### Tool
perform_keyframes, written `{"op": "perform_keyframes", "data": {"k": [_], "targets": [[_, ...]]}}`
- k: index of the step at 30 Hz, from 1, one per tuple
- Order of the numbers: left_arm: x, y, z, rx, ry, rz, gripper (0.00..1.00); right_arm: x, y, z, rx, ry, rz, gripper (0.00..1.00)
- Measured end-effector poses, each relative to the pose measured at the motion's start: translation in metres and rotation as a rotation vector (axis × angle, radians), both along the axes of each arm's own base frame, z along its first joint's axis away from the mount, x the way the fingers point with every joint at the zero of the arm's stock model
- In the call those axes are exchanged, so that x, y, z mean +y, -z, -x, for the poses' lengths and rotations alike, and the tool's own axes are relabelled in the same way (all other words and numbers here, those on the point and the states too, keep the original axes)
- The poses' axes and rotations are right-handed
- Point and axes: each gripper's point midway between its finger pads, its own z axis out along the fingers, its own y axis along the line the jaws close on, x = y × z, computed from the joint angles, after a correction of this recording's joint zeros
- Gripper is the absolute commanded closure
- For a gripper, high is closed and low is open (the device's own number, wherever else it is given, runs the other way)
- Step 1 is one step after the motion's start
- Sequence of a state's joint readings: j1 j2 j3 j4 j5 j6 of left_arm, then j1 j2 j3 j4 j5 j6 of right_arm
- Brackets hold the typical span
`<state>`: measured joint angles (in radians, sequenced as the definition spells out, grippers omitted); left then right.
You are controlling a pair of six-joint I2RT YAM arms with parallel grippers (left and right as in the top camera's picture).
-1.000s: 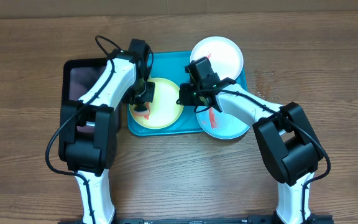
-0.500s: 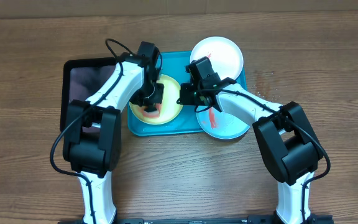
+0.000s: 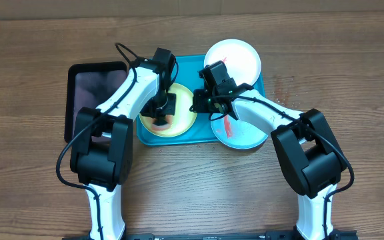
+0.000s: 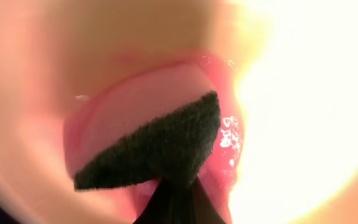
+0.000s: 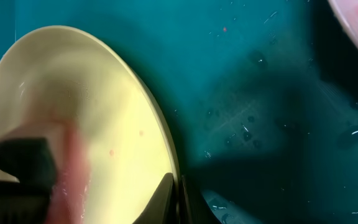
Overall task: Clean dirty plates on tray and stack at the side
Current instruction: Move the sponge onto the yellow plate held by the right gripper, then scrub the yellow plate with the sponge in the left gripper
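The lime-green-rimmed plate lies at the left of the turquoise tray. My left gripper is shut on a pink sponge with a dark scouring side and presses it on this plate; a wet pink smear lies around the sponge. My right gripper is shut on the plate's right rim. The white plate sits at the tray's back right, with a red mark at its left edge. The pale mint-blue plate lies at the front right with a red smear.
A smaller black tray stands left of the turquoise tray. Both arms cross over the turquoise tray. Brown wooden table lies all around.
My left gripper has swept the sponge from the plate's left edge toward its middle. The right arm holds still on the rim.
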<state>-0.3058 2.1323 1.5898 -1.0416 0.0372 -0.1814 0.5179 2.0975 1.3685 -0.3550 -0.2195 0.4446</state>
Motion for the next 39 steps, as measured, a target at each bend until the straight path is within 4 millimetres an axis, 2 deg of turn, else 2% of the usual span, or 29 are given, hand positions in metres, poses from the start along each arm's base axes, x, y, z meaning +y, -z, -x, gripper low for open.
{"op": "perform_keyframes", "data": {"k": [2,4,9,11,15,18,22,25,28,31,33,37,39], "targets": [[-0.008,0.000,-0.005,-0.019,0.017,0.042,0.96,0.000,0.000,0.000,-0.001,0.000,0.002,0.96],[-0.008,0.000,-0.015,-0.059,-0.020,0.034,0.96,-0.001,0.000,-0.001,-0.004,0.004,0.005,0.96],[0.014,-0.003,-0.038,-0.176,-0.209,-0.091,0.96,-0.001,0.000,-0.002,-0.006,0.011,0.004,0.96],[0.025,-0.004,-0.040,-0.200,-0.276,-0.157,0.96,-0.001,0.000,-0.002,-0.004,0.012,0.002,0.96],[0.038,-0.005,-0.024,-0.157,-0.311,-0.237,0.96,0.001,0.000,0.000,0.000,0.005,-0.002,0.96],[0.029,-0.003,-0.012,-0.095,-0.233,-0.202,0.96,0.001,0.000,0.000,0.001,0.000,-0.003,0.96],[-0.006,0.000,0.000,-0.008,-0.035,0.000,0.96,0.000,0.001,0.002,0.007,0.001,0.000,0.96],[-0.025,-0.002,-0.006,-0.025,0.010,0.106,0.96,0.000,0.001,0.003,0.015,0.004,0.003,0.96],[-0.029,-0.004,-0.024,-0.085,-0.043,0.134,0.96,-0.001,0.001,0.003,0.024,0.012,0.004,0.96],[-0.018,-0.007,-0.037,-0.139,-0.152,0.076,0.96,-0.002,0.001,0.004,0.031,0.019,0.003,0.96],[-0.005,-0.009,-0.040,-0.157,-0.231,0.004,0.96,-0.001,0.001,0.004,0.033,0.020,0.002,0.96],[0.017,-0.009,-0.027,-0.125,-0.311,-0.114,0.96,-0.002,0.001,0.004,0.036,0.020,0.003,0.96],[0.018,-0.009,-0.017,-0.088,-0.286,-0.126,0.96,-0.002,0.001,0.004,0.036,0.020,0.003,0.96]]}}
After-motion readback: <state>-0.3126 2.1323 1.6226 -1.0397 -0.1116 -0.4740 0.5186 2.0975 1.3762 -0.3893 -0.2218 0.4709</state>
